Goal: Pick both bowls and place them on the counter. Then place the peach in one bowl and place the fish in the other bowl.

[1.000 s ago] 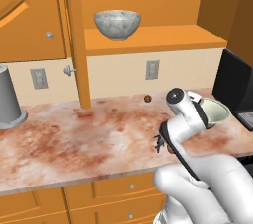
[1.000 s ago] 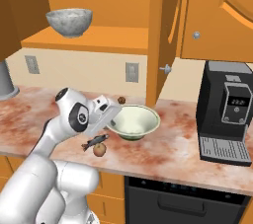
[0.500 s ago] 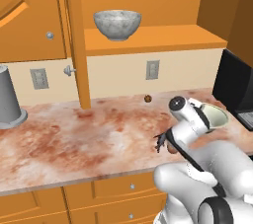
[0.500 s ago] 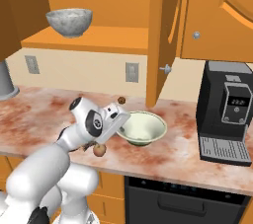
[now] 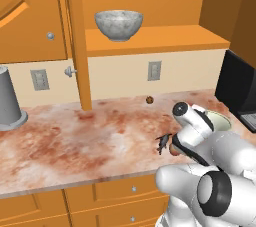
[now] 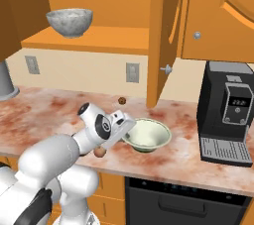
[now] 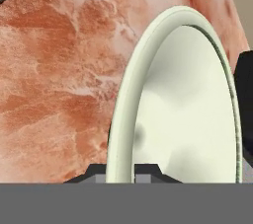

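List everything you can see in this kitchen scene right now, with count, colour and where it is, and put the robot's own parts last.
Marbled bowl: one, grey-white, on the orange wooden shelf.
Green-cream bowl: one, pale, on the counter, its rim between the end effector's fingers.
Fish: one, dark grey, on the counter beside the arm.
Peach: one, orange-red, near the counter's front edge.
Brown ball: one, dark, on the counter by the wall.
Paper towel holder: one, grey, on the counter at far left.
Coffee machine: one, black, on the counter at right.
Wall outlets: two, grey.
End effector: one, dark-fingered, shut on the green-cream bowl's rim.
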### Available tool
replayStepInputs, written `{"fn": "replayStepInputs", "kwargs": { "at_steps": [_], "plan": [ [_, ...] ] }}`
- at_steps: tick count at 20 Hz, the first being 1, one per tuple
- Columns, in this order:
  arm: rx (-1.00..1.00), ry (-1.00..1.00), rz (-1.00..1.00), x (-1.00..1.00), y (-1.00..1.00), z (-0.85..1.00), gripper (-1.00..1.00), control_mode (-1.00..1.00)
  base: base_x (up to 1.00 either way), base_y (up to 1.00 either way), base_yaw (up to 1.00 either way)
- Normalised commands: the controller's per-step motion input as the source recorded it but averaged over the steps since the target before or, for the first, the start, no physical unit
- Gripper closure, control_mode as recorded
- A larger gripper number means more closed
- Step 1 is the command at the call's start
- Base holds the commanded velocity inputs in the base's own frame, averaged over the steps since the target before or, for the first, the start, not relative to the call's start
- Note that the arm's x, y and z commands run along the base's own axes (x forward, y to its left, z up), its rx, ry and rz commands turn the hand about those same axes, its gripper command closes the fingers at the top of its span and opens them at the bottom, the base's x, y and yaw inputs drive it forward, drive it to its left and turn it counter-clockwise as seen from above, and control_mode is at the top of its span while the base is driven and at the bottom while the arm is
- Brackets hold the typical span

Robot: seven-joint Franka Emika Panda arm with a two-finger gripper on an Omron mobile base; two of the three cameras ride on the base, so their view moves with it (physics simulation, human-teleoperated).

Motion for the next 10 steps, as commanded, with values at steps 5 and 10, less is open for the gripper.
{"fn": "replayStepInputs", "kwargs": {
  "at_steps": [5, 10],
  "plan": [
    [0.02, 0.00, 0.00, -0.05, 0.00, -0.23, 1.00, -1.00, 0.00, 0.00, 0.00],
    [0.04, 0.02, 0.01, -0.01, 0.00, -0.29, 1.00, -1.00, 0.00, 0.00, 0.00]
  ]
}}
